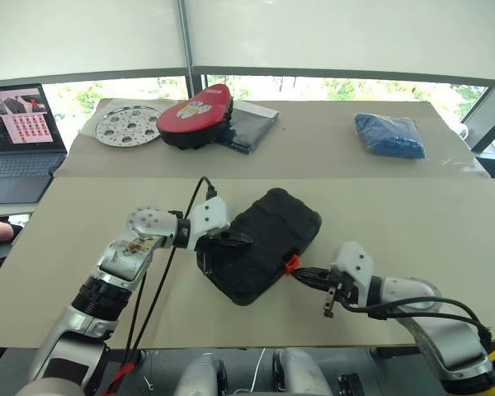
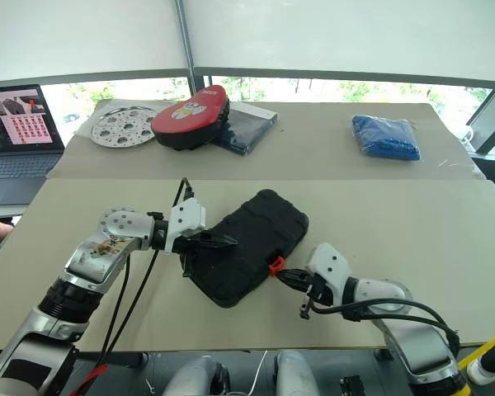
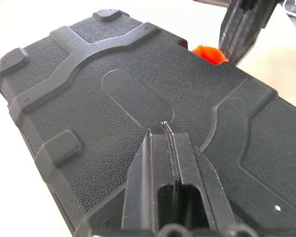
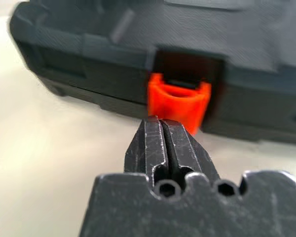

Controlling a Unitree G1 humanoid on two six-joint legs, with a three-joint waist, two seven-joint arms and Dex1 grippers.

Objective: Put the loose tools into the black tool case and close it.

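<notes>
- The black tool case (image 1: 262,244) lies closed on the near table (image 1: 412,223), slightly left of centre, set at a slant.
- The left gripper (image 3: 165,129) has its fingers pressed together, empty, tips resting on the case's textured lid at its left part.
- The right gripper (image 4: 163,123) is likewise pinched together with nothing between its fingers, tips right at the orange latch (image 4: 178,101) on the case's near-right edge.
- On the far table a red-and-black pad (image 1: 195,115) sits left and a blue bundle (image 1: 388,134) right.
</notes>
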